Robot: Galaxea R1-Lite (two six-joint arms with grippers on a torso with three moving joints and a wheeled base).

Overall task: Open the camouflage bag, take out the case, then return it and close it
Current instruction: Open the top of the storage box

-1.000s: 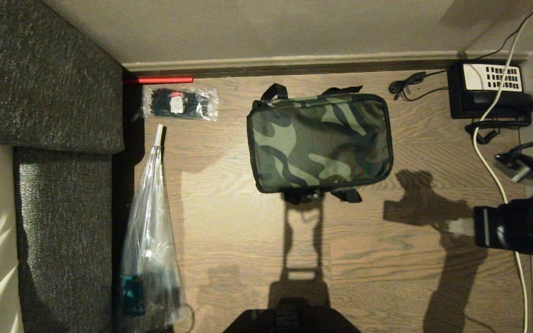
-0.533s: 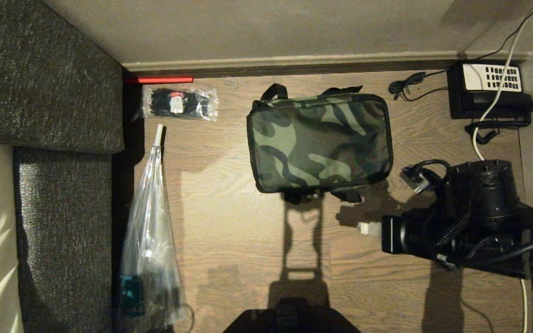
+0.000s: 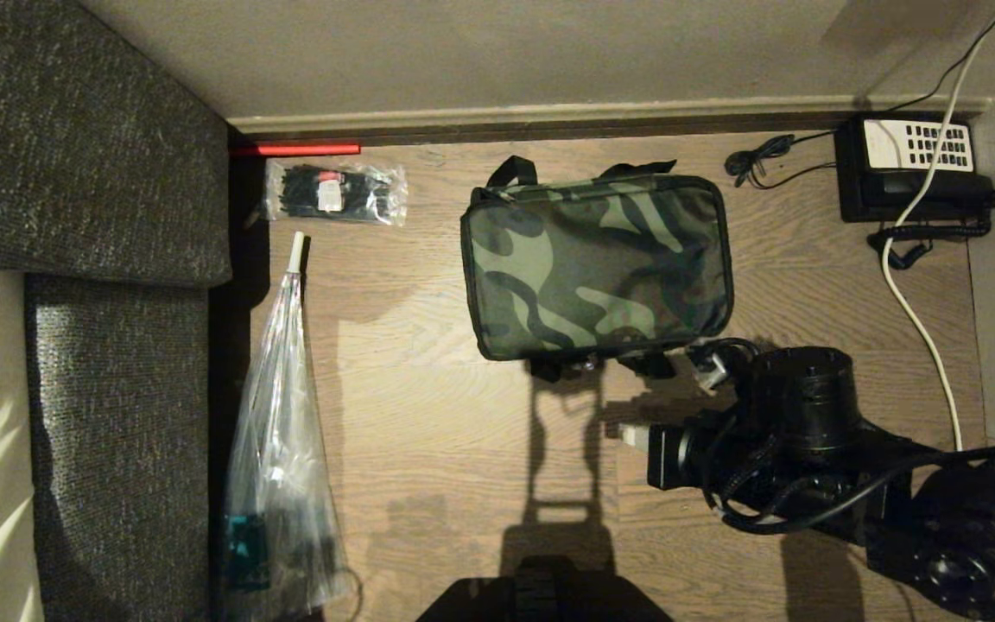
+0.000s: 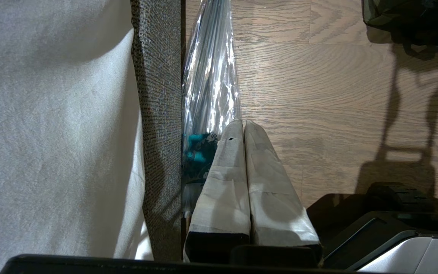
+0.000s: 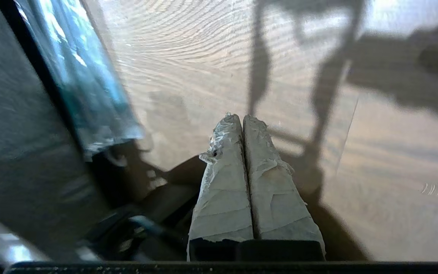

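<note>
Right gripper (image 5: pixel 243 118): jaws pressed together, holding nothing, above bare floor (image 3: pixel 428 415) just off the near right corner of the camouflage bag (image 3: pixel 597 263). Left gripper (image 4: pixel 243 123): jaws pressed together, empty, beside the clear folded umbrella (image 4: pixel 211 76). The camouflage bag lies zipped shut near the floor's far edge.

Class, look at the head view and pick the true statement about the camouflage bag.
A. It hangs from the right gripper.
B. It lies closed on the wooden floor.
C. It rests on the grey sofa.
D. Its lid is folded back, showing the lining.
B: the camouflage bag lies flat on the floor with its top shut, and the right gripper, jaws together, holds nothing.
</note>
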